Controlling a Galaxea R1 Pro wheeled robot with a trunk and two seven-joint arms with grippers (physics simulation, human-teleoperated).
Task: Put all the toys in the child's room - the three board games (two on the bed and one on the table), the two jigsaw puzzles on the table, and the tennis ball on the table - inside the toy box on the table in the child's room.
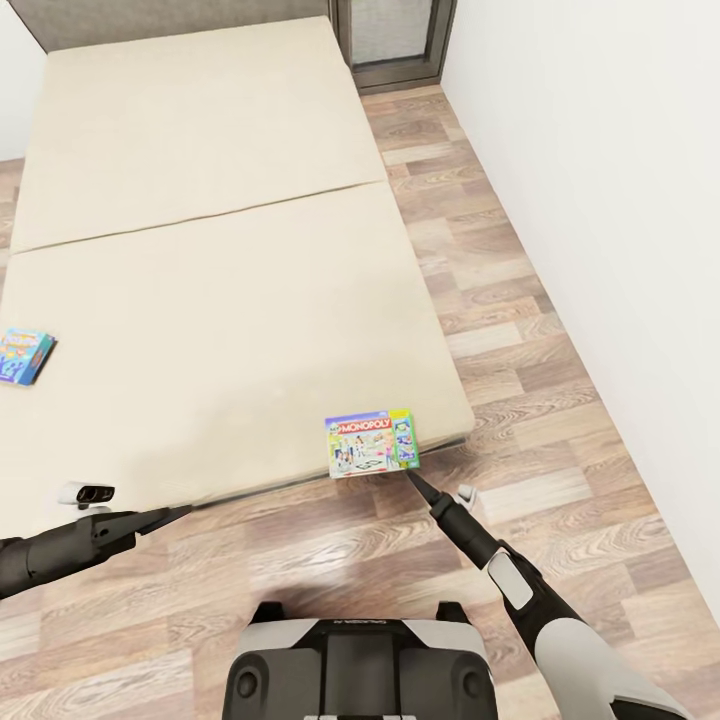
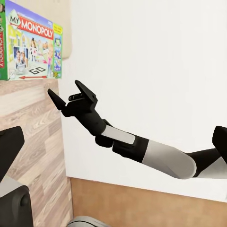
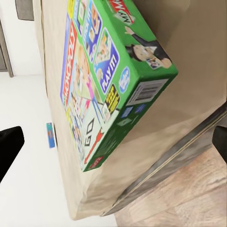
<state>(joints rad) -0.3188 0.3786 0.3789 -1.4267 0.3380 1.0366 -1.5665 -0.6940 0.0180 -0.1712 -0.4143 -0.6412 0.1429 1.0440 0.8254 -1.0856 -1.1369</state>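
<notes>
A pale and green Monopoly board game [image 1: 372, 444] lies flat on the near right corner of the bed [image 1: 200, 250]. My right gripper [image 1: 412, 478] hovers open just short of the box's near right corner, touching nothing. The right wrist view shows that box [image 3: 109, 75] close ahead, between its spread fingers. From the left wrist view the box [image 2: 30, 45] and the open right gripper [image 2: 68, 96] appear side by side. A small blue board game [image 1: 25, 355] rests near the bed's left edge. My left gripper [image 1: 178, 513] is open, low beside the bed's near edge. The toy box and table are out of view.
Wood plank floor [image 1: 520, 330] runs along the bed's right side up to a white wall [image 1: 620, 200]. A grey-framed window [image 1: 395, 40] stands at the far end, past the grey headboard [image 1: 150, 20]. My base [image 1: 360, 660] sits on the floor by the bed's near edge.
</notes>
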